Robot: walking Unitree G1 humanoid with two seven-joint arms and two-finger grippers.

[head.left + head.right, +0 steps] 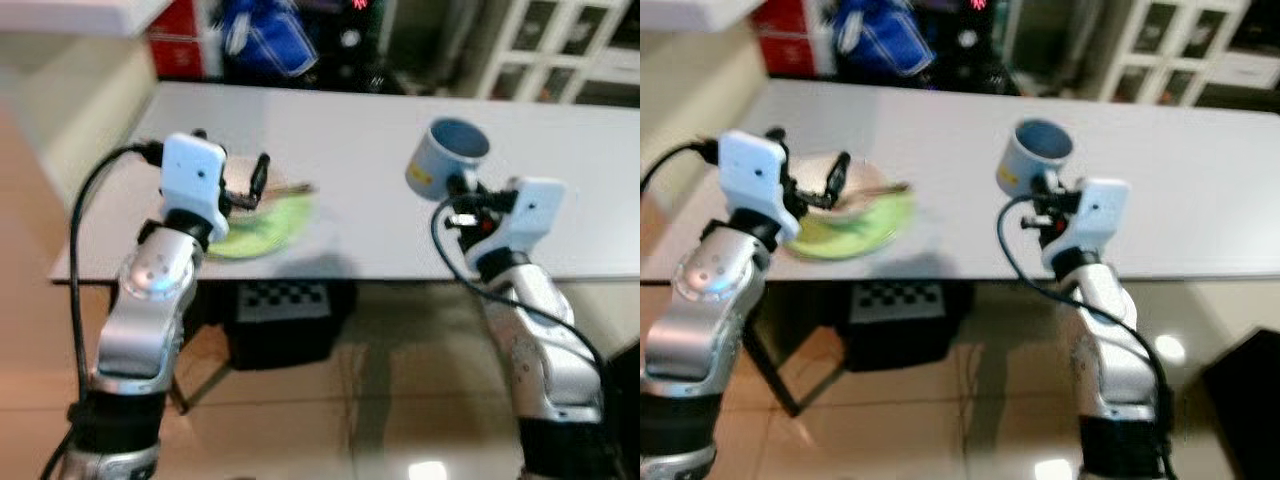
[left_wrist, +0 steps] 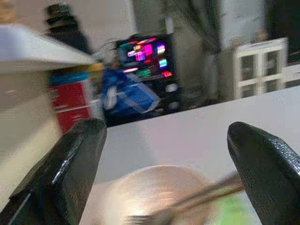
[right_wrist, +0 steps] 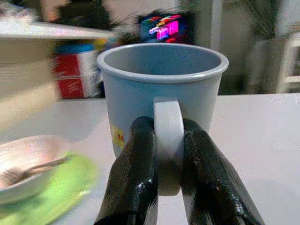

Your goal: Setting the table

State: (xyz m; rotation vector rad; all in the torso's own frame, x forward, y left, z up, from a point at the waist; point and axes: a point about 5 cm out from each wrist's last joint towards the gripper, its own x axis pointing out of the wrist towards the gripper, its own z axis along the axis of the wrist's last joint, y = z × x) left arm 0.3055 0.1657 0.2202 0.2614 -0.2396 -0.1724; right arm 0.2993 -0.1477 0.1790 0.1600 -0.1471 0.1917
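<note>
A light blue mug point(image 1: 447, 157) is held upright above the grey table point(image 1: 360, 130); my right gripper point(image 3: 168, 154) is shut on its white handle point(image 3: 168, 140). At the table's left front lies a green plate point(image 1: 262, 230) with a pale bowl point(image 2: 154, 194) on it and a fork point(image 2: 197, 199) resting across the bowl. My left gripper point(image 1: 245, 185) hovers open just over the bowl, its black fingers point(image 2: 70, 164) spread wide to either side.
A red box point(image 1: 180, 35) and a blue bag point(image 1: 265, 40) stand behind the table's far edge. White cabinets point(image 1: 560, 45) are at the back right. A checkered board point(image 1: 285, 297) lies on a dark box under the table.
</note>
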